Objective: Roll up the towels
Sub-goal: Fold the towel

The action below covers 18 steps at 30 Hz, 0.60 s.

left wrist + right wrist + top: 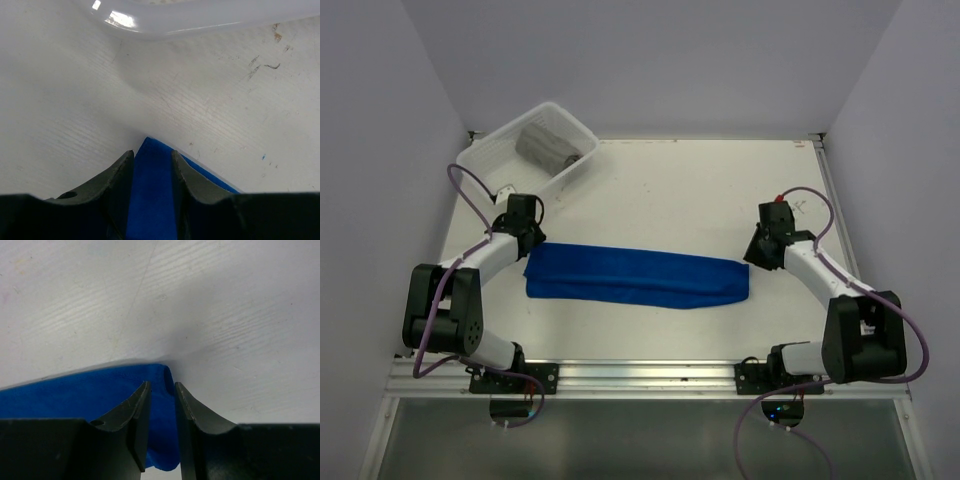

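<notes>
Our left gripper [152,154] and right gripper [162,385] are still part open at the ends of the long royal-blue cloth towel [638,278]; once they close, uneven pulls could slip one free.

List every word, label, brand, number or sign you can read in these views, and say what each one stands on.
No readable text in any view.
blue towel: plain, no tag or print showing.
grey towel: plain, no print showing.
basket: no lettering; a small white patch by its near corner is too small to tell.
table: only dark scuffs, not writing.
</notes>
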Tool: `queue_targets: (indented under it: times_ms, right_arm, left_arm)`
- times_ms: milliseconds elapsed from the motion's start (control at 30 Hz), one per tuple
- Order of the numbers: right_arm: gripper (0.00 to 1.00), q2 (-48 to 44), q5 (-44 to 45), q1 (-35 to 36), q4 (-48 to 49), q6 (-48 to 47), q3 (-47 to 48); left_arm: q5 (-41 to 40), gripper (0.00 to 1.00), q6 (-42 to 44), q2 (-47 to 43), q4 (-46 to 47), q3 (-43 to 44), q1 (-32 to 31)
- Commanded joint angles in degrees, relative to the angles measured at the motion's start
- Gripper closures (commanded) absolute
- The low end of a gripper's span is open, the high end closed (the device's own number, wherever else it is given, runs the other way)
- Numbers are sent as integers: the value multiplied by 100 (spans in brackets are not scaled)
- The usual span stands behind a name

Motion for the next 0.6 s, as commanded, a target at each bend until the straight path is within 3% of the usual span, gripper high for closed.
queue_targets:
  times_ms: [0,567]
  right_arm:
    - [71,-92,-132,-19,-129,-94,-144]
    - [69,444,-185,-28,337,-235,-101]
  left_arm:
    - [14,61,85,-24,343,112,44]
    - [6,60,121,29,378,95,44]
